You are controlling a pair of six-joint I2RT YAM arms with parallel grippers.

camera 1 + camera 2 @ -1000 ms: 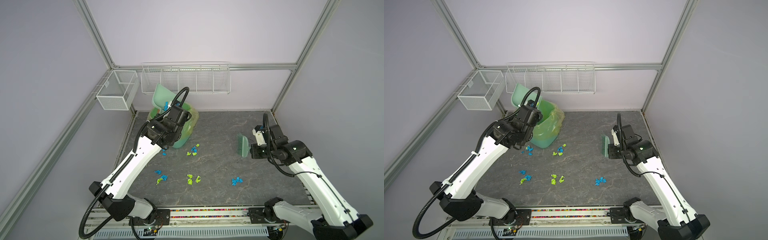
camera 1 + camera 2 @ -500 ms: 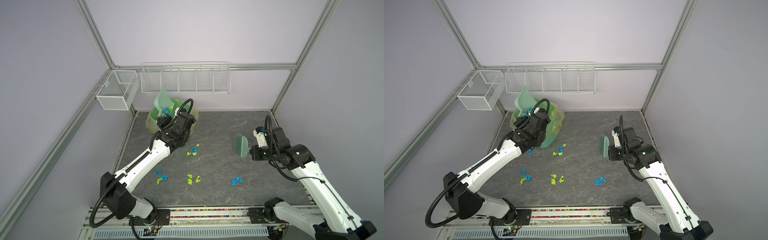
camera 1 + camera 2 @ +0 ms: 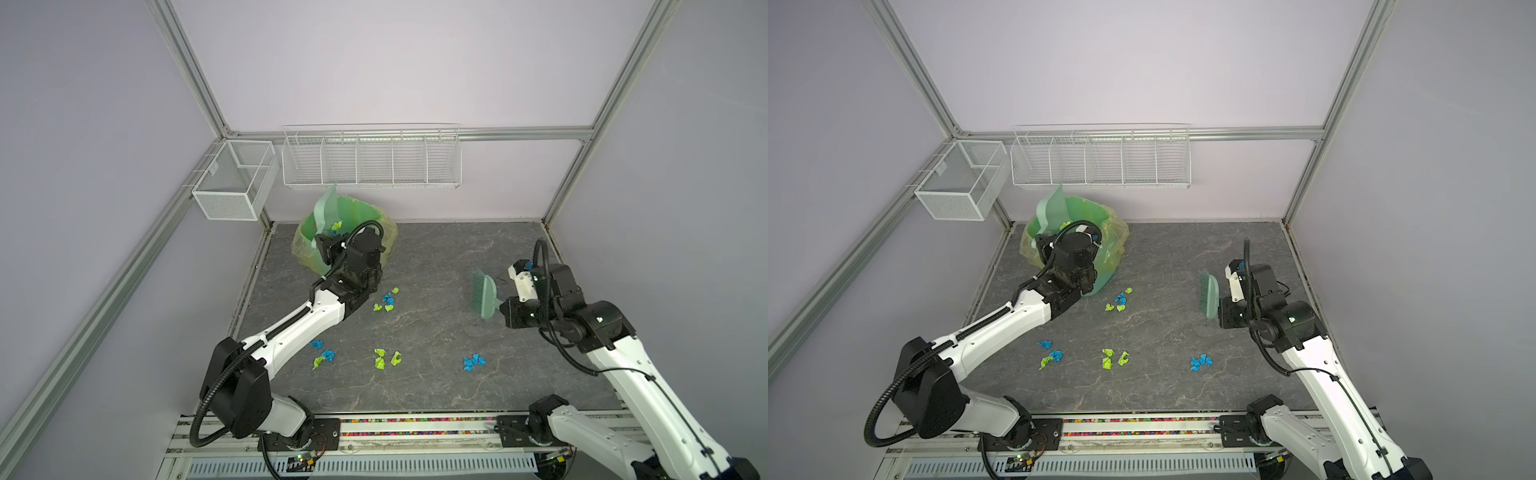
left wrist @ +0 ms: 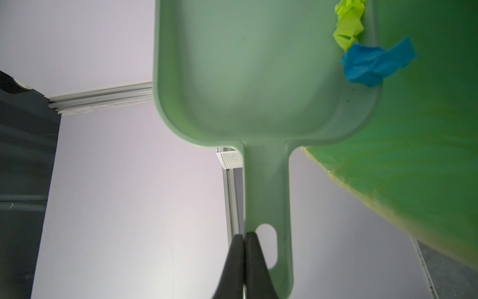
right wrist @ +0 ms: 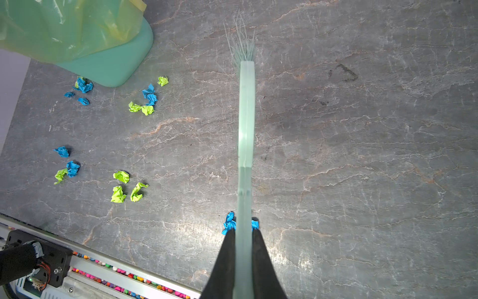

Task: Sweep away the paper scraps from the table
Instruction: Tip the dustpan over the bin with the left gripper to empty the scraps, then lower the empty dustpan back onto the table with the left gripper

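Note:
Blue and lime-green paper scraps lie in small groups on the table (image 3: pixel 436 257): one group by the bin (image 3: pixel 386 301), others nearer the front (image 3: pixel 384 358) (image 3: pixel 324 357) (image 3: pixel 473 362). My left gripper (image 4: pixel 244 234) is shut on the handle edge of the pale green dustpan (image 4: pixel 258 77), beside its hanging hole. The pan stands steeply raised over the green-lined bin (image 3: pixel 357 216). A lime scrap (image 4: pixel 348 28) and a blue scrap (image 4: pixel 372 64) rest at the pan's side wall. My right gripper (image 5: pixel 244 230) is shut on the brush (image 5: pixel 247 116), held above the table at the right.
Two white wire baskets (image 3: pixel 370 156) (image 3: pixel 232 183) hang above the bin, one on the back wall and one on the left wall. Aluminium framing borders the table. At the front a rail (image 3: pixel 415 428) with coloured beads carries both arm bases. Another scrap group (image 5: pixel 81 88) lies against the bin's foot.
My left arm has dropped lower and stretched toward the bin, tipping the dustpan up steeper over it. The right arm with the brush has barely moved.

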